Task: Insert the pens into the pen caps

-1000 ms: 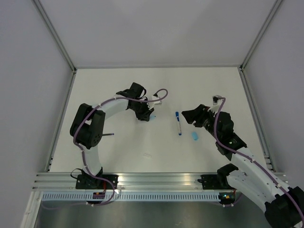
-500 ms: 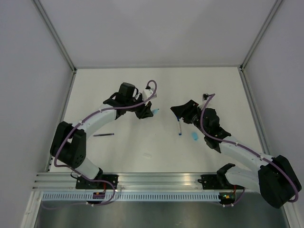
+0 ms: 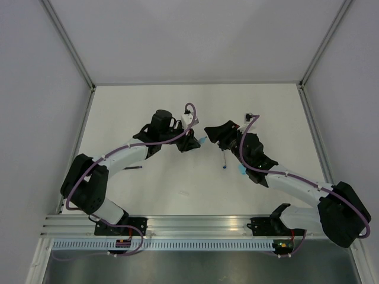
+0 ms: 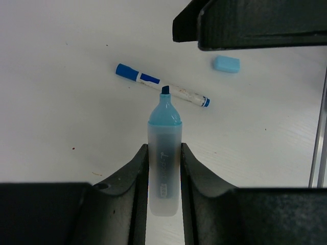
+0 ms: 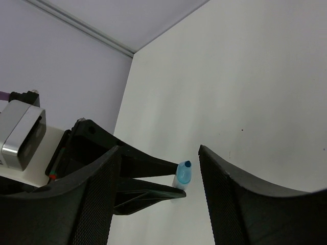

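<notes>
Two arms are hanging over the middle of the white tabletop (image 3: 266, 112), their tips almost facing each other. The left gripper (image 3: 191, 143) is pinching an uncapped highlighter (image 4: 164, 153) by its pale translucent barrel, both fingers (image 4: 127, 173) pressing against its sides, and the blue neck with its dark chisel nib is sticking out past the fingertips toward the right arm. The right gripper (image 3: 212, 133) is hovering just beside that nib with its fingers (image 5: 97, 194) spread wide and holding nothing. A white pen with blue ends (image 4: 162, 92) is lying flat on the tabletop near the middle, partly under the right arm in the overhead view. A pale blue pen cap (image 4: 226, 64) is lying near it, toward the right and near edges, apart from the pen. A slim dark pen (image 3: 134, 167) is lying toward the left edge, partly hidden by the left arm.
</notes>
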`<state>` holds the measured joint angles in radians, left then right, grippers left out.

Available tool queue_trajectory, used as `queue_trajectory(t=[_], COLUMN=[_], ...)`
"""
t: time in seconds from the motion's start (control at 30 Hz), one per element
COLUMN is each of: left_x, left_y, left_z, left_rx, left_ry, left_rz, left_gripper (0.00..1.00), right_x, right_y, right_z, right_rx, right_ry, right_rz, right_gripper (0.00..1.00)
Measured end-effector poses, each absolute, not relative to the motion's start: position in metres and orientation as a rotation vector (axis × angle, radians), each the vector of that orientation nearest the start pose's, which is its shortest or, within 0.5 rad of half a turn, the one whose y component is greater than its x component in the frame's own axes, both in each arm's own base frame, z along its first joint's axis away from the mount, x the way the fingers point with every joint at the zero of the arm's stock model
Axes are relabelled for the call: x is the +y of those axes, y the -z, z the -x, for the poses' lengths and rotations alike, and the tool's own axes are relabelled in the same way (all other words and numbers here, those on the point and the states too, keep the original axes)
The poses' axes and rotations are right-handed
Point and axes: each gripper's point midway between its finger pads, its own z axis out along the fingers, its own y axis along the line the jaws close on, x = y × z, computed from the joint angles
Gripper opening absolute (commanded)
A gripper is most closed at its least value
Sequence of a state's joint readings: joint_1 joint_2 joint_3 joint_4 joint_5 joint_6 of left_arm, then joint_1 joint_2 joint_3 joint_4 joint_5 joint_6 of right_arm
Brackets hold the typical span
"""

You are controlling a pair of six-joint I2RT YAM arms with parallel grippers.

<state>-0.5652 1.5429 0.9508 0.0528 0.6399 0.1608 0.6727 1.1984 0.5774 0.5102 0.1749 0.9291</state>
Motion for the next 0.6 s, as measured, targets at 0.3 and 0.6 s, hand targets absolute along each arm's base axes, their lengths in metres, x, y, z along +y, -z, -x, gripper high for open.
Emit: queue_trajectory(t=[0.3, 0.6], left_x=[-0.314, -0.319], left_y=[-0.155, -0.165], left_z=[-0.298, -0.292], left_rx=[1.749, 1.706], left_ry=[0.942, 0.965], left_rz=[-1.074, -1.070], left_gripper=[0.02, 0.02], right_x=[0.270, 0.276], right_y=[-0.192, -0.191], right_z=[-0.313, -0.312], right_rx=[1.806, 1.797], right_ry=[-1.008, -1.004], right_rz=[-0.317, -0.317], right_gripper=[0.64, 0.55])
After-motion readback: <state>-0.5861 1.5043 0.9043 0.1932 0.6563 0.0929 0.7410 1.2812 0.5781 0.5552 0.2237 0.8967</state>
